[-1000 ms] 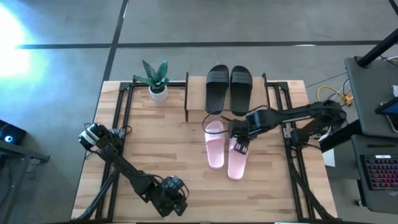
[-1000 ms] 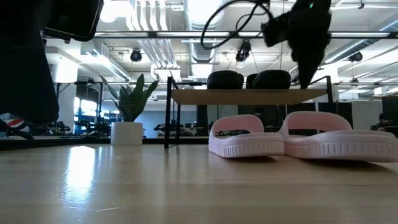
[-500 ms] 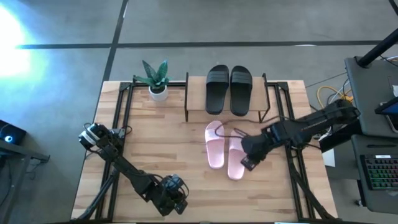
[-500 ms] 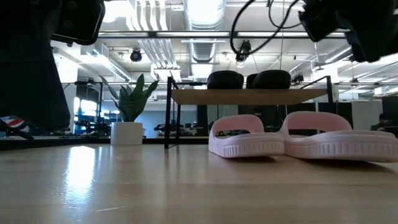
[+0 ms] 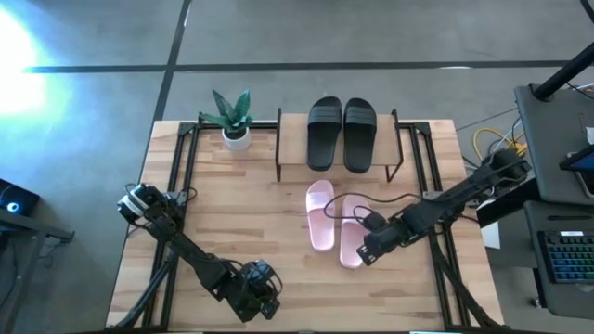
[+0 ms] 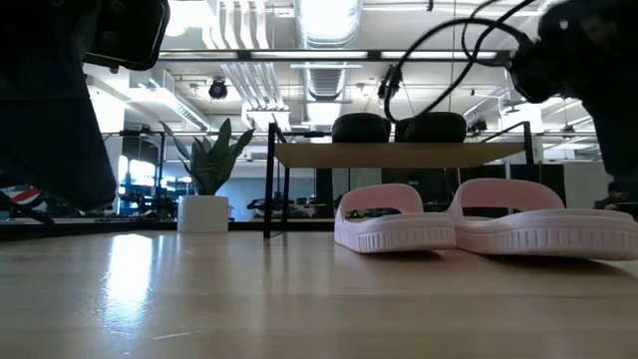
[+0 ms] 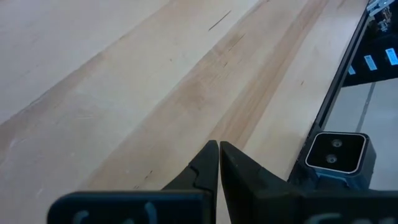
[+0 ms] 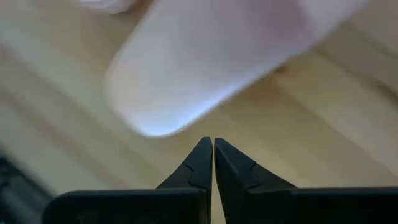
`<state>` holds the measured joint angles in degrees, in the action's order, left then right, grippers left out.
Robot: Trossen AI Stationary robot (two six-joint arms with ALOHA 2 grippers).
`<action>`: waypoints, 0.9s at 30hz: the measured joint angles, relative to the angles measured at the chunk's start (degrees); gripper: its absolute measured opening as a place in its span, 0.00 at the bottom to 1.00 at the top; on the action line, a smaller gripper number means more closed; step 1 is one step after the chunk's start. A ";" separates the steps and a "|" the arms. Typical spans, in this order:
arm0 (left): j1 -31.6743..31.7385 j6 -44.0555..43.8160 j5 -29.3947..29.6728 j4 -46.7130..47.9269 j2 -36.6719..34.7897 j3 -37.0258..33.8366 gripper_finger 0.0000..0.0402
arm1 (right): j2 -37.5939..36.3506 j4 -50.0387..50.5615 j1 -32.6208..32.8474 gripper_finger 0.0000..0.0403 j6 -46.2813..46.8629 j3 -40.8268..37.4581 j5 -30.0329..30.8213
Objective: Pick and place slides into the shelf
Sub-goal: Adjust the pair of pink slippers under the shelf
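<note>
Two black slides (image 5: 342, 134) lie side by side on the top board of the shelf (image 5: 293, 141) at the far middle of the table; the low view shows them (image 6: 397, 127) on that board (image 6: 399, 154). Two pale pink slides (image 5: 334, 223) rest sole-down on the table in front of the shelf (image 6: 469, 224). My right gripper (image 5: 368, 251) hangs shut just beside the heel end of the right pink slide (image 8: 205, 68), with nothing between its fingers (image 8: 212, 144). My left gripper (image 7: 219, 144) is shut over bare table near the near edge (image 5: 262, 288).
A small potted plant (image 5: 234, 119) stands at the far left beside the shelf. Black frame rails (image 5: 181, 158) run along the table's left and right sides. Bare wooden tabletop (image 5: 241, 213) spreads left of the pink slides. A cable (image 5: 367, 206) loops over the right pink slide.
My right gripper has drawn back from above the pink slides' strap ends, going toward the table's near edge until it hangs by the right slide's heel. None of the slides has moved.
</note>
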<state>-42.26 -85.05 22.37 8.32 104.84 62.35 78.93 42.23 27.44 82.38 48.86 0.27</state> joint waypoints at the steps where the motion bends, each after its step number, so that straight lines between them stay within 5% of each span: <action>1: 0.00 0.11 0.00 0.00 0.00 0.00 0.00 | 0.44 0.97 0.04 0.02 0.16 -0.14 0.92; 27: 0.08 -0.03 -0.20 -0.16 0.00 -0.11 0.00 | 7.70 -0.96 -9.48 0.02 -10.41 -0.34 12.95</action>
<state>-42.18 -85.08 22.17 8.16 104.84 62.24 86.63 41.27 17.96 71.97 48.51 13.22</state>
